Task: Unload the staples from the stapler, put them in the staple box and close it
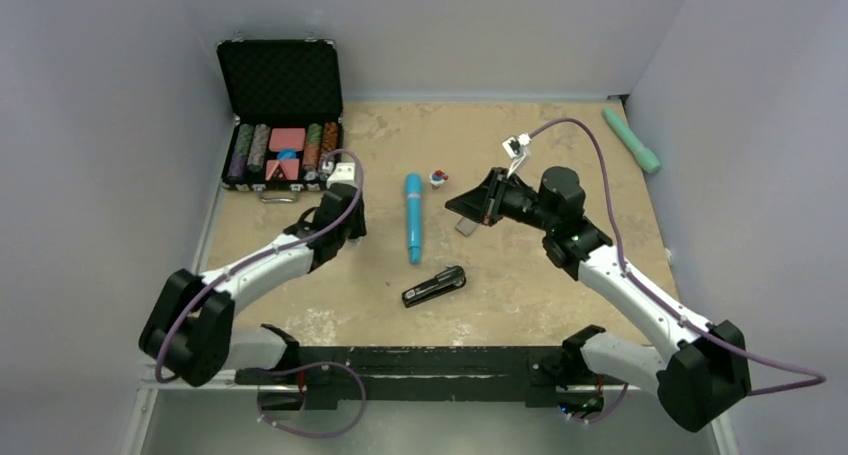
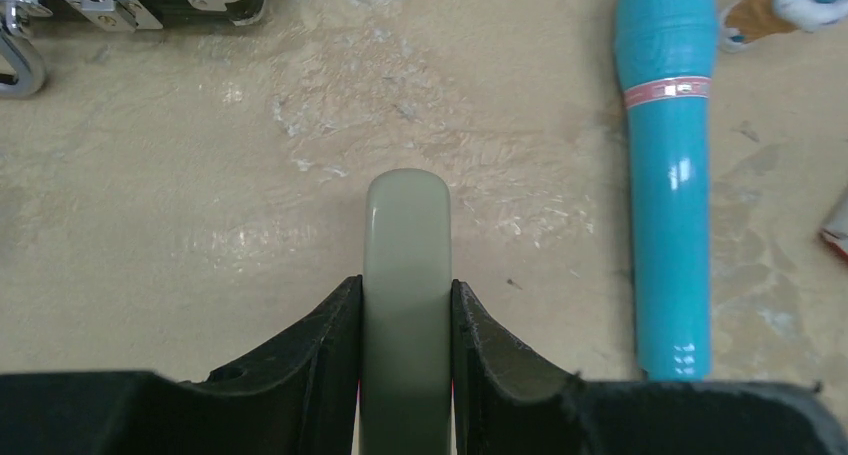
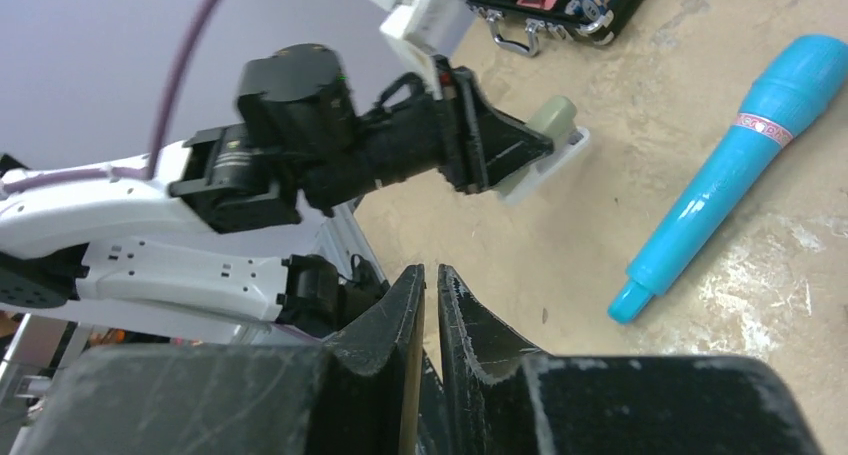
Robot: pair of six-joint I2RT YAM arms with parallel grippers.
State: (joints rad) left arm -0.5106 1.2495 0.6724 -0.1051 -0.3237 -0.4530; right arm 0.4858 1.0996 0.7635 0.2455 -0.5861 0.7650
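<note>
Stapler [image 1: 434, 286] lies flat near the bases, well apart from both arms. Your left gripper [image 2: 405, 287] is clamped on a pale bar [image 2: 407, 215], and your right gripper [image 3: 428, 275] is pinched closed, seemingly empty. Spread the right fingers, then drop squarely over the stapler.

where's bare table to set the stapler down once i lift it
Bare: between the stapler and the right arm, and the far strip from the poker case to the green tool. Crowded: centre, around the blue tube and toy cone.
</note>
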